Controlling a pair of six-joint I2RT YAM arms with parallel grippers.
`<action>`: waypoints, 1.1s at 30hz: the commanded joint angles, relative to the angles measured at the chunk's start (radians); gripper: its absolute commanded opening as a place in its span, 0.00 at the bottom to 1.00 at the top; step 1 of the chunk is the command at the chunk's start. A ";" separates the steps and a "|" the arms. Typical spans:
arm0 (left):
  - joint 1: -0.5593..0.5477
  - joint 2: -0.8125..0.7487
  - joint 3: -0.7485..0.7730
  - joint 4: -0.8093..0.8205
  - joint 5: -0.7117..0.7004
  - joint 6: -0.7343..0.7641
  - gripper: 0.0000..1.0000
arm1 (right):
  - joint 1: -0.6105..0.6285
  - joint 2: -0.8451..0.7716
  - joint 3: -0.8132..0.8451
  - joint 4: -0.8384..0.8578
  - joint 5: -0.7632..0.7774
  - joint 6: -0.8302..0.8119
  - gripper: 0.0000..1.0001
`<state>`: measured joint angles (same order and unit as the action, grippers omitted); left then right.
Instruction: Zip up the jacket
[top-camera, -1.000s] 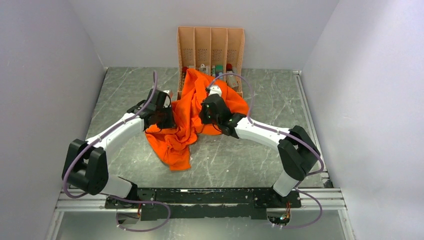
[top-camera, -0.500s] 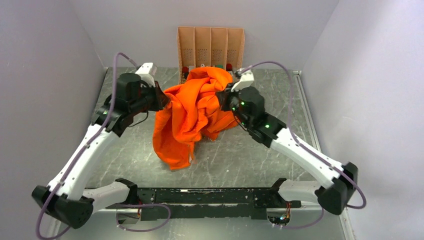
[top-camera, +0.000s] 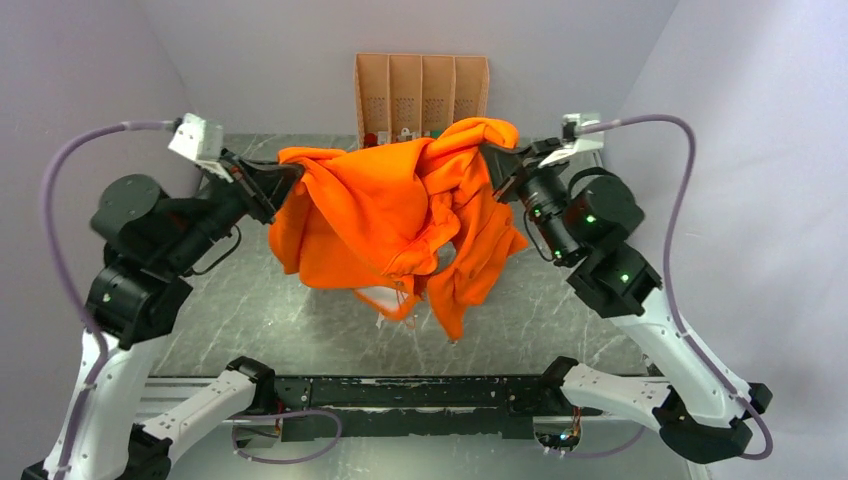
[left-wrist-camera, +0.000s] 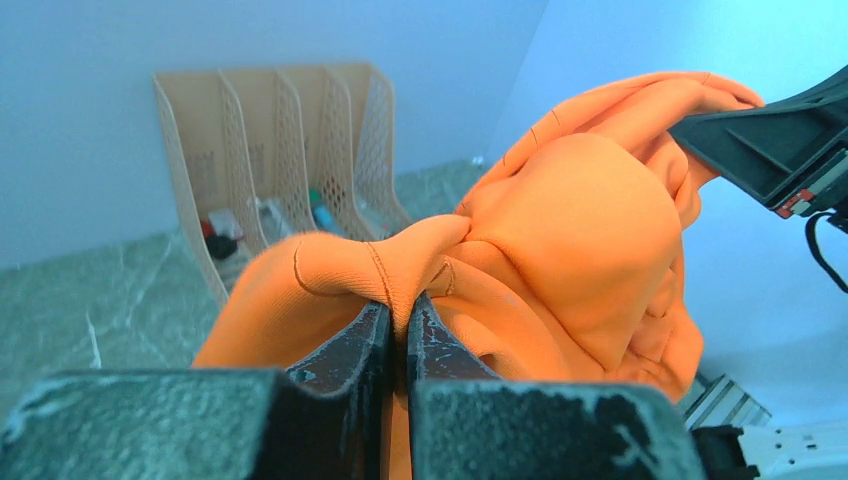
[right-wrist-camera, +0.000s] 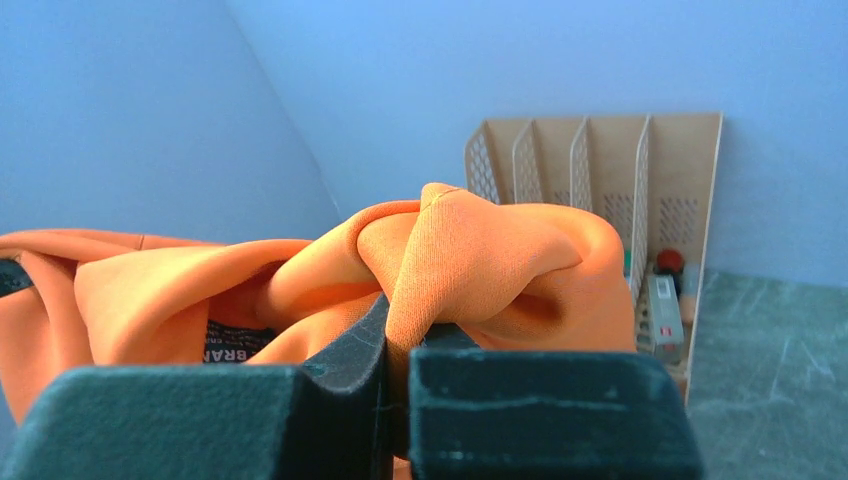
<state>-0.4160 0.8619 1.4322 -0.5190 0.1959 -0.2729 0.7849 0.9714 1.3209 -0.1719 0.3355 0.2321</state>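
From overhead you see what neither wrist camera gives you. The large bright orange fabric jacket (top-camera: 400, 220) hangs bunched between your two grippers, clear above the grey marbled table (top-camera: 250, 300). Its loose folds dangle below jaw level and a pale patch (top-camera: 385, 298) shows at its lowest edge. The left gripper (top-camera: 280, 178) comes in from the left with its arm raised and elbow high, wrist pointing towards the right one. The right gripper (top-camera: 497, 160) mirrors it from the other side. A tan slotted desk organiser (top-camera: 420, 85) stands beyond both.

The left wrist view settles the grip. Your left jaws are pressed together on a stitched fold of the jacket, cloth pinched right at the tips. Just past them the fabric balloons out. Beyond that, up and to the right, you can see the black body of the right gripper meeting the cloth.

In the right wrist view, your right jaws are likewise clamped on a knuckle of orange fabric that bulges above the tips. Left of the jaws and lower down sits a dark label (right-wrist-camera: 230, 345) with pale letters, only partly readable. No zipper shows in any view.
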 joint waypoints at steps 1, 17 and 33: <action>0.003 -0.022 0.067 0.112 -0.007 -0.040 0.08 | -0.003 -0.026 0.103 0.033 0.021 -0.023 0.00; 0.004 0.244 -0.109 0.129 -0.079 -0.296 0.08 | -0.038 0.227 -0.108 0.014 0.177 0.079 0.00; 0.296 0.523 -0.013 0.275 0.100 -0.503 0.10 | -0.238 0.534 0.021 0.117 0.009 0.205 0.00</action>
<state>-0.2226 1.3304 1.3777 -0.3756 0.2085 -0.6727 0.5747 1.4258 1.2701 -0.1211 0.3592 0.3866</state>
